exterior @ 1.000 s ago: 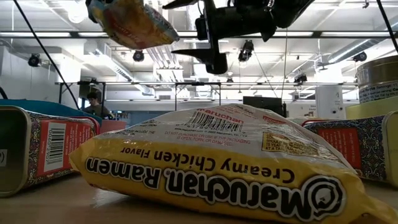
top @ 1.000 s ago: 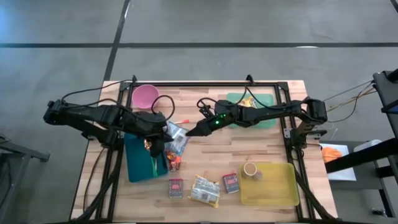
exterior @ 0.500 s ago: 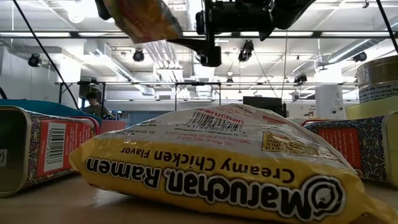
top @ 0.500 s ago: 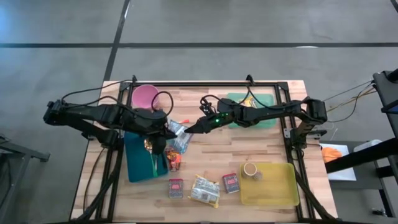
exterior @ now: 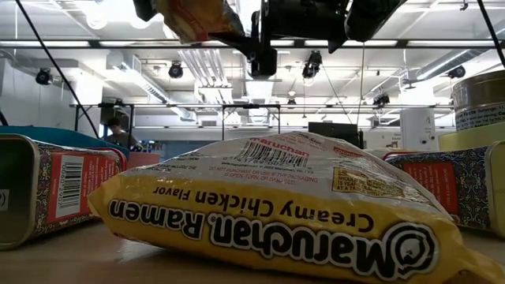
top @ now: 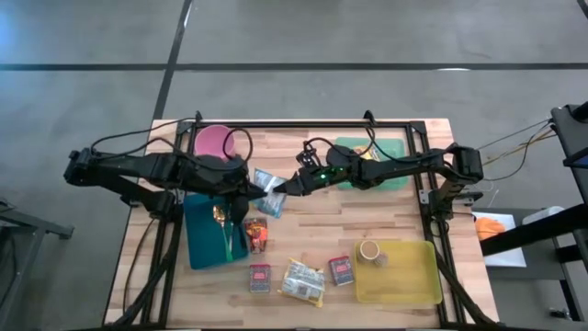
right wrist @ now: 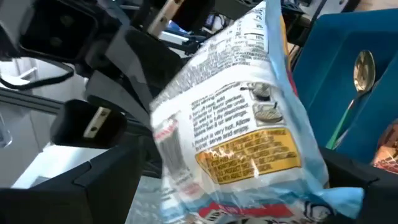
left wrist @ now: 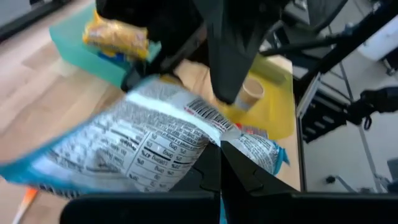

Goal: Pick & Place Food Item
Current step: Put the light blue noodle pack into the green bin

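Note:
A blue-edged snack bag (top: 267,187) with a white nutrition panel (left wrist: 149,134) hangs in the air over the middle of the table. My left gripper (top: 252,192) is shut on it from the table's left. From the right, my right gripper (top: 284,187) stands open and level. One of its dark fingers (right wrist: 99,180) is on either side of the bag (right wrist: 242,124). Whether those fingers touch the bag, I cannot tell. In the low view the bag (exterior: 197,16) shows at the top, high above the table. My left gripper pinches an edge of the bag (left wrist: 214,138) between its two shut fingers, near one end of the pack. It comes from the table's left, slanting slightly down. The bag is lifted clear of the table and sticks out beyond the fingers toward my right gripper.
Below lie a blue tray (top: 204,241) with a gold spoon (top: 220,221), an orange snack pack (top: 256,235), two red tins (top: 260,278) (top: 341,269) and a ramen pack (top: 303,281). A pink bowl (top: 216,141), a green tray (top: 390,175) and a yellow tray (top: 404,276) holding a can (top: 369,250) stand around.
My left gripper has tipped upward and carried the bag up and a little toward the far edge and my right gripper. My right gripper has risen a little, tipped up to level and rolled; the bag now stands between its open fingers.

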Robot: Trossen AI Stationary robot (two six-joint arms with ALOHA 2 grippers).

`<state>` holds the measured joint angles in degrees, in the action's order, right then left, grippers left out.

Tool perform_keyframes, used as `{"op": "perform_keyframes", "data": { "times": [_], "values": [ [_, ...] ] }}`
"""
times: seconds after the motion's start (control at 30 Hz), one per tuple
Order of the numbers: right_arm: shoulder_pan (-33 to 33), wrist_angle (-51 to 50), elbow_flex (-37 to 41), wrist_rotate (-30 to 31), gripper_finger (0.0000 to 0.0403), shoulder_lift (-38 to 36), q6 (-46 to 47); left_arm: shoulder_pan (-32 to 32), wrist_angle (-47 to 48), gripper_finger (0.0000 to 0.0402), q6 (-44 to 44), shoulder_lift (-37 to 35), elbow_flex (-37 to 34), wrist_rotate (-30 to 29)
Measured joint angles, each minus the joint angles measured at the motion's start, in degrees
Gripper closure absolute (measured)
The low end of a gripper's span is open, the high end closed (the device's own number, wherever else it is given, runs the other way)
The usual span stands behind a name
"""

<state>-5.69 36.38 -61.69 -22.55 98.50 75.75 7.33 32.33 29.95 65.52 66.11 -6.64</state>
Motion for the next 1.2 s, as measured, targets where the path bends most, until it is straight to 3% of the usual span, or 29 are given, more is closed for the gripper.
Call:
{"op": "perform_keyframes", "data": {
  "times": [0.33,0.57,0.8,1.2],
  "values": [
    [0.1,2.2,0.0,1.1,0.0042,0.1,1.7,-0.6,-1.0,0.0401,-0.2,0.0,0.0,-0.9],
    [0.3,10.7,-0.2,1.2,0.0047,3.7,5.9,-0.6,-1.1,0.0401,-0.1,0.0,0.0,-0.9],
    [0.4,19.9,-0.9,2.0,0.0113,8.1,9.6,-0.6,-1.5,0.0401,0.2,0.0,0.0,-0.7],
    [0.3,19.7,-2.2,3.3,0.0191,8.3,7.0,-0.5,-1.5,0.0394,1.6,-0.2,0.1,-0.7]
  ]
}}
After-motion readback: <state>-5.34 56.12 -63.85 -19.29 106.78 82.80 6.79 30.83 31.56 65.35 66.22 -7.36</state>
